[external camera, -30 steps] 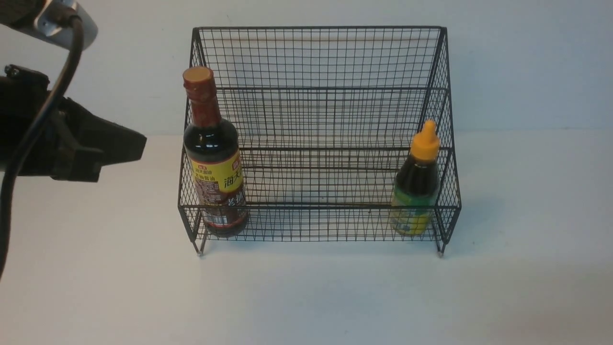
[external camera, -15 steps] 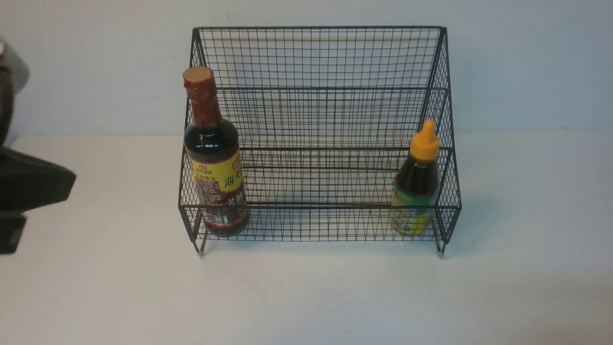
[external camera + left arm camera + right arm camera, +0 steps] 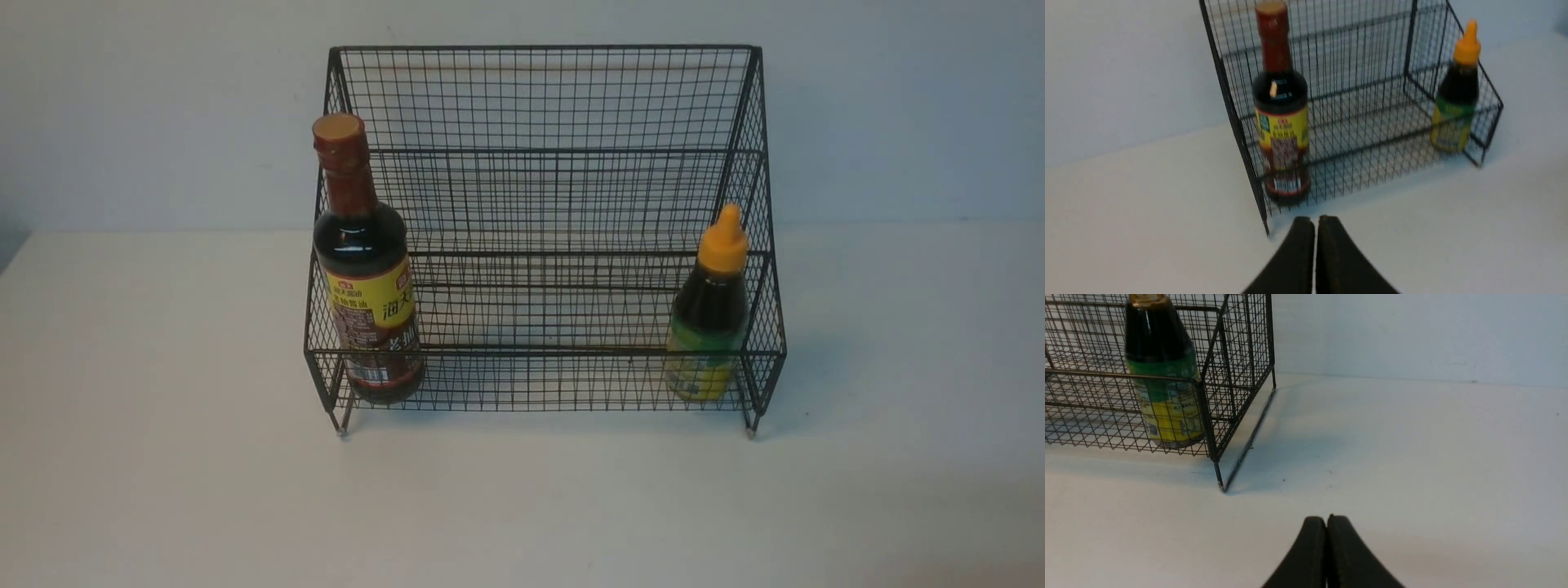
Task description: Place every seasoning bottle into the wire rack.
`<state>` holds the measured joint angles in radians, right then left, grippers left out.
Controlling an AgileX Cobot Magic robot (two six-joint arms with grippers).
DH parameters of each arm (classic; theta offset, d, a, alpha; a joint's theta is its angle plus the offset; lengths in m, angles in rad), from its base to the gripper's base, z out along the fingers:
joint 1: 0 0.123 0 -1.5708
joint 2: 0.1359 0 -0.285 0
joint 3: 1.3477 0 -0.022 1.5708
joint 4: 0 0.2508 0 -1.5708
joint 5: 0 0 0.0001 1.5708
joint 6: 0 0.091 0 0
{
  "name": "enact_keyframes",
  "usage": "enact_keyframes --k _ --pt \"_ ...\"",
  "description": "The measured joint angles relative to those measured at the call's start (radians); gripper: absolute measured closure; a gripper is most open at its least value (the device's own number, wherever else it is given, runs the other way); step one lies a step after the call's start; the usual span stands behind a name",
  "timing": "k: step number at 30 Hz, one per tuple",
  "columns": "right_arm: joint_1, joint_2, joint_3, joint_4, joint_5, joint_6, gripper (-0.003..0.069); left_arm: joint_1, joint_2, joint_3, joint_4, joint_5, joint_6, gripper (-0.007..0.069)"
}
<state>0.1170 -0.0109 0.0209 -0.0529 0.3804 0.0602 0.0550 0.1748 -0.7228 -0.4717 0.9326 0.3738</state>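
Observation:
The black wire rack (image 3: 543, 98) stands at the back middle of the white table. Upright in its lowest tier, at the left end, is the tall seasoning bottle (image 3: 365, 269) with an orange flat cap and yellow label. The shorter seasoning bottle (image 3: 709, 314) with an orange nozzle cap stands at the right end. Neither arm shows in the front view. In the left wrist view my left gripper (image 3: 1316, 220) is shut and empty, short of the rack (image 3: 1237, 118) and the tall bottle (image 3: 1282, 118). My right gripper (image 3: 1326, 519) is shut and empty, off to the right of the rack (image 3: 1229, 375) and the shorter bottle (image 3: 1165, 388).
A pale wall (image 3: 898, 106) rises right behind the rack. White tabletop (image 3: 522, 506) stretches in front of the rack and to both sides of it.
My left arm has drawn back to the left and gone out of the front view. The rack and both bottles have not moved.

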Motion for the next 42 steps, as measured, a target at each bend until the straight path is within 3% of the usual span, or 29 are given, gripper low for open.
enact_keyframes --k 4,17,25,32,42 --pt "0.0 0.0 0.0 0.0 0.0 0.0 0.0673 0.0 -0.107 0.16 -0.023 -0.194 -0.006 0.0629" --pt "0.0 0.0 0.0 0.0 0.0 0.016 0.0673 0.0 -0.147 0.413 0.068 -0.279 0.053 0.0629" --pt "0.0 0.0 0.0 0.0 0.0 0.019 0.0673 -0.003 -0.171 0.598 0.133 -0.468 0.03 0.0629" --pt "-0.001 0.0 0.0 0.0 0.0 0.019 0.0673 -0.106 -0.185 0.69 0.303 -0.499 -0.106 0.0629" --pt "-0.001 0.0 0.0 0.0 0.0 0.019 0.0673 -0.126 -0.185 0.746 0.462 -0.531 -0.312 0.0629"
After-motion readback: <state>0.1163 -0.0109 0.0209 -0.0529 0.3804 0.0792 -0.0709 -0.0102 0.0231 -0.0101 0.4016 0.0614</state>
